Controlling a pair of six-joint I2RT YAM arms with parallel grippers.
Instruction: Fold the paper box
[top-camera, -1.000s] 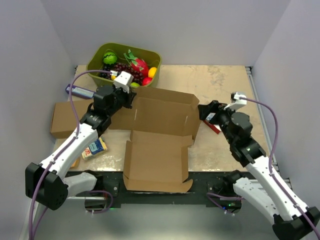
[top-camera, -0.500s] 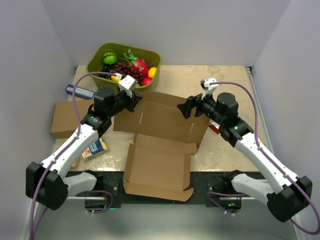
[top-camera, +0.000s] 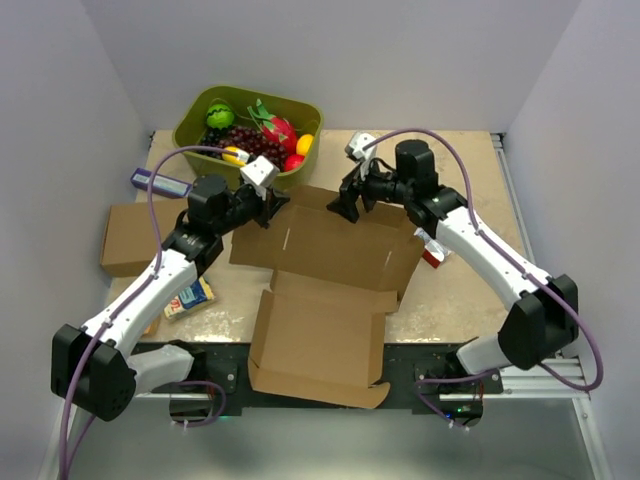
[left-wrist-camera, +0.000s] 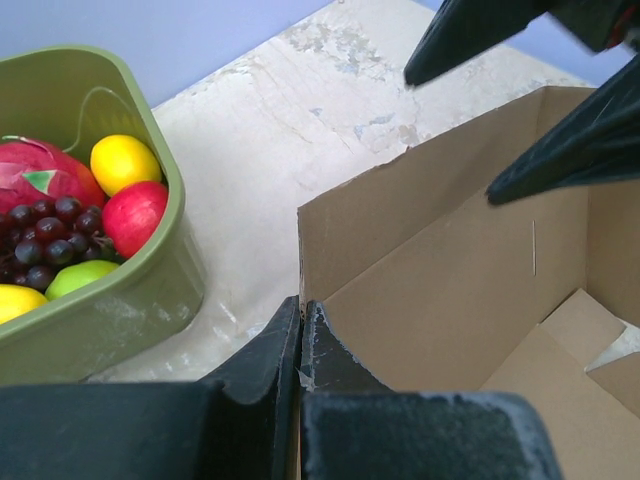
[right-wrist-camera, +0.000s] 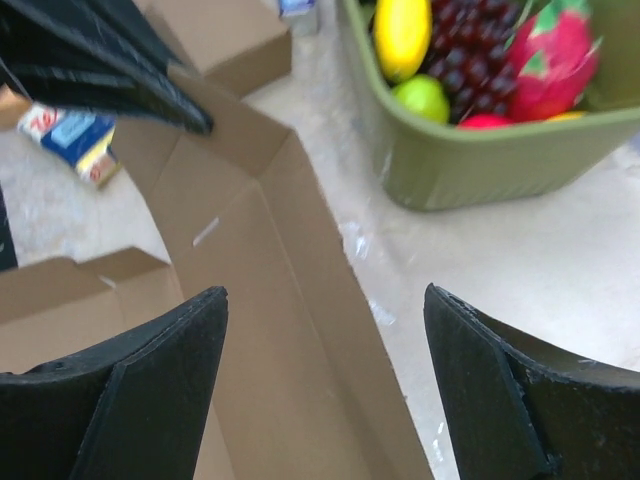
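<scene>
Left tool (top-camera: 274, 202) clamped, paper box (top-camera: 335, 255) wall — pinched

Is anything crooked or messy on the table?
The paper box sits crooked, and its near flap hangs past the near edge of the table. A small red item pokes out at its right side.

- From where I stand, no word, brand or number can be read.
- The small blue-and-yellow packet (top-camera: 190, 297) lying on the surface carries print with a red mark, too small and blurred to make out.
</scene>
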